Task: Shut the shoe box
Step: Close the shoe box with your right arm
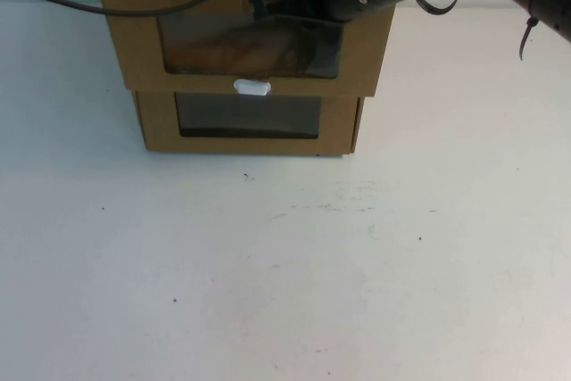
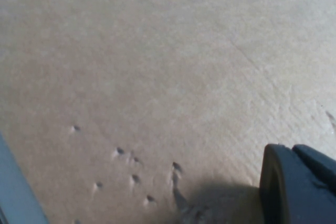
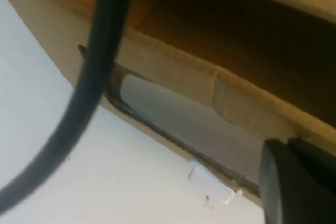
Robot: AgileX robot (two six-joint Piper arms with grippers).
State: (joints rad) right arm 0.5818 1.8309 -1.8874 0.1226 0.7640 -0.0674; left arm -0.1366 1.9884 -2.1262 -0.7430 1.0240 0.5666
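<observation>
Two brown cardboard boxes stand stacked at the far middle of the white tabletop (image 1: 285,274) in the high view. A black cable (image 1: 134,8) sweeps in from the left edge and curves up across the top of the stack.

The left tool (image 2: 302,187) does not appear in the high view. Its own wrist camera shows only a dark finger (image 2: 278,187) at the edge of the picture, close over a plain brown cardboard surface (image 2: 157,66) marked with small dents. Whether this tool is wide or narrow cannot be told.

The shoe box (image 1: 134,51), the upper of the two, has a clear window (image 1: 250,46) and a small white pull tab (image 1: 252,86) just below it. Its front juts out towards the camera beyond the front of the lower box (image 1: 156,127), so the drawer stands pulled out.

From the right edge the black right arm reaches across, and the right tool (image 1: 268,2) sits at the top edge of the shoe box front, above the window. Whether its fingers are spread or closed cannot be told. The right wrist view shows the drawer's rim, the window and the white tab from close by.
</observation>
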